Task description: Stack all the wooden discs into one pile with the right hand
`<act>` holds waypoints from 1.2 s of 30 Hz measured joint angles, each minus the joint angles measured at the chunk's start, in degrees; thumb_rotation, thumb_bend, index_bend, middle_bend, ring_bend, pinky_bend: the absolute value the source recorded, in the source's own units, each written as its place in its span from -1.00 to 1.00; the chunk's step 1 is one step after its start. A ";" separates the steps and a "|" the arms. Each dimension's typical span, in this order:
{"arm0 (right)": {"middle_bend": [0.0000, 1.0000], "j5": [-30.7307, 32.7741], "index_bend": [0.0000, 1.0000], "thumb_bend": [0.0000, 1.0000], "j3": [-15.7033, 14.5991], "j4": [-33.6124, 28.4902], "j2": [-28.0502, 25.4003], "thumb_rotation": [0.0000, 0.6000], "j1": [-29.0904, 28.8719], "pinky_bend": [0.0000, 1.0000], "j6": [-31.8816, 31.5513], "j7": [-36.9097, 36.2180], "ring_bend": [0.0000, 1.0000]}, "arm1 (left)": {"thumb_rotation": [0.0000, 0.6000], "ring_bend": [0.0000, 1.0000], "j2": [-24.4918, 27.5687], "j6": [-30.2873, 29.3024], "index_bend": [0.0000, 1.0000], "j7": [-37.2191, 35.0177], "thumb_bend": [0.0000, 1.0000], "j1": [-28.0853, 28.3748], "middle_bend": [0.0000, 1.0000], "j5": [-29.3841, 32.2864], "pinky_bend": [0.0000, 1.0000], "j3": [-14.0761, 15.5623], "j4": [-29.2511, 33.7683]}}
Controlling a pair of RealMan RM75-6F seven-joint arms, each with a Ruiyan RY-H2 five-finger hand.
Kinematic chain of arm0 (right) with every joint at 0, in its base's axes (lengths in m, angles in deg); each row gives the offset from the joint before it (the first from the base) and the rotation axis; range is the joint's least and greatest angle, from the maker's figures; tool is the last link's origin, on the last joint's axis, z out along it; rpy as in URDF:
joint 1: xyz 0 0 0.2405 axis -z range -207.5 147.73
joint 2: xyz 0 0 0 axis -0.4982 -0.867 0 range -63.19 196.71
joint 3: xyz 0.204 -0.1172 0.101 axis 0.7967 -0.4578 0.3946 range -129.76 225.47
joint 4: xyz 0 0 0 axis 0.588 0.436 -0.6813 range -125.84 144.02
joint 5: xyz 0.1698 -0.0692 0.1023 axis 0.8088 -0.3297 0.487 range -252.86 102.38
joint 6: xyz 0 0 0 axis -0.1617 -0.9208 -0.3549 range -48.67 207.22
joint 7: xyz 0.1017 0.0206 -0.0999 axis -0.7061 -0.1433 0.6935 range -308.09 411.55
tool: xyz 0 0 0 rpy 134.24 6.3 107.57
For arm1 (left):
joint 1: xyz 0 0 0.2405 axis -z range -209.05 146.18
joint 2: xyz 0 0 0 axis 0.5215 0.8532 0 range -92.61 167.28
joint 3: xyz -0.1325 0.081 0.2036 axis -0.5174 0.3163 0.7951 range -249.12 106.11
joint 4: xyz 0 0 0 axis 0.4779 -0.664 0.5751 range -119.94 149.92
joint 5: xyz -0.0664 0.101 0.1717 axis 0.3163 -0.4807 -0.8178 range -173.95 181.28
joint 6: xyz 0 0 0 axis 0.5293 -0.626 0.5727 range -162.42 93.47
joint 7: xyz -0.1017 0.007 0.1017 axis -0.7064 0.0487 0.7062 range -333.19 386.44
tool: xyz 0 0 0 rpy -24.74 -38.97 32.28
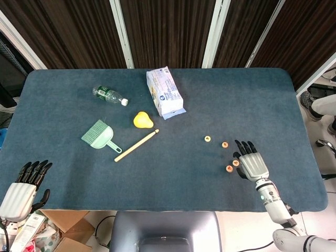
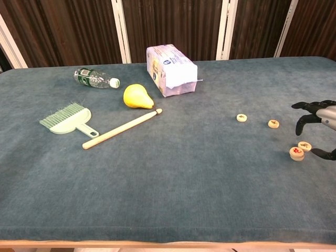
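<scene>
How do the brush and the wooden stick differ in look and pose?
The brush is pale green with a wide bristle head and a short handle; the wooden stick is plain tan, thin and much longer. In the head view the brush's handle points down and right, while the wooden stick slants up and right. Both lie flat on the blue table, close together without touching.

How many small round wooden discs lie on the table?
5: one small round wooden disc leftmost, one right of it, two side by side beside the right hand. The front one of these two is stacked on another.
</scene>
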 measured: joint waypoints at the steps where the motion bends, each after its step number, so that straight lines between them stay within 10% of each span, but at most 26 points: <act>1: -0.94 0.07 -0.05 -0.02 -0.02 0.33 0.22 1.00 -0.14 -1.00 0.32 0.03 -1.00 | 1.00 -0.98 -0.02 0.11 -0.99 0.05 0.01 0.03 -0.92 0.09 -0.92 -0.03 0.03; 36: -0.94 1.33 0.28 -0.02 0.36 3.86 2.96 1.00 -0.85 -0.94 0.93 0.26 -1.00 | 1.00 -0.98 0.05 0.61 -0.99 0.02 0.01 0.23 -0.92 0.62 -0.92 -0.22 0.09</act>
